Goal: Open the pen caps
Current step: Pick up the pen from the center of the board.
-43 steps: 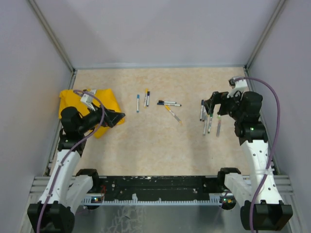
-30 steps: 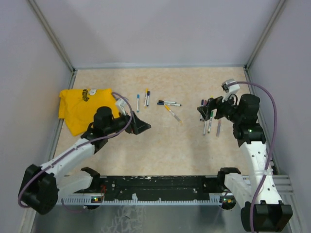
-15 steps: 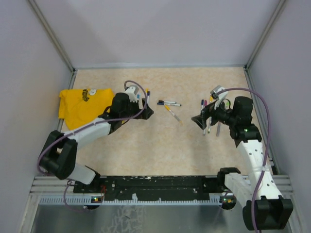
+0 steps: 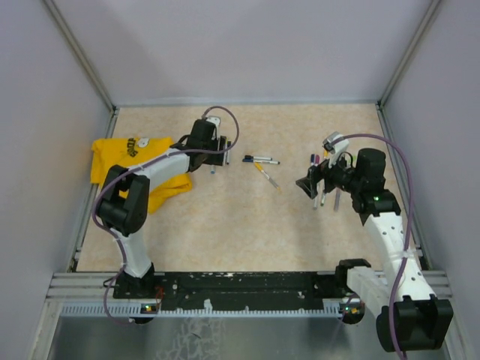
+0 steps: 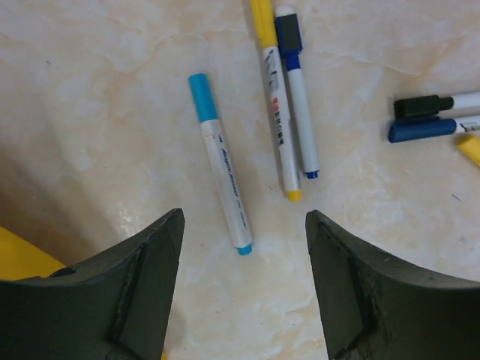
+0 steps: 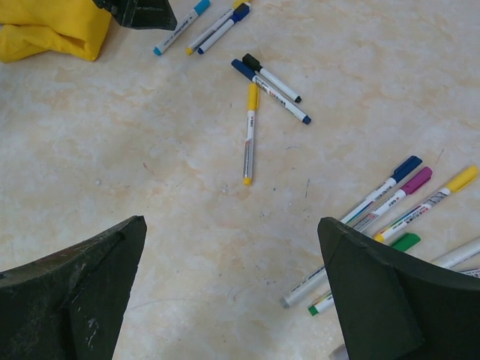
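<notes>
Approach step: your left hand [image 5: 244, 223], released, hangs over the pen [image 5: 223, 187]; drop, clench it. Right hand [image 6: 231, 225], released too, hovers above the pens.

A robotics lab test cell — plain pale panels [image 4: 247, 45] close in three sides, held by bare aluminium struts [image 4: 81, 56], around a beige marbled bench [image 4: 247, 225]. A black mounting rail [image 4: 247, 283] at the near edge carries two cabled robot arms [image 4: 390, 225].
</notes>
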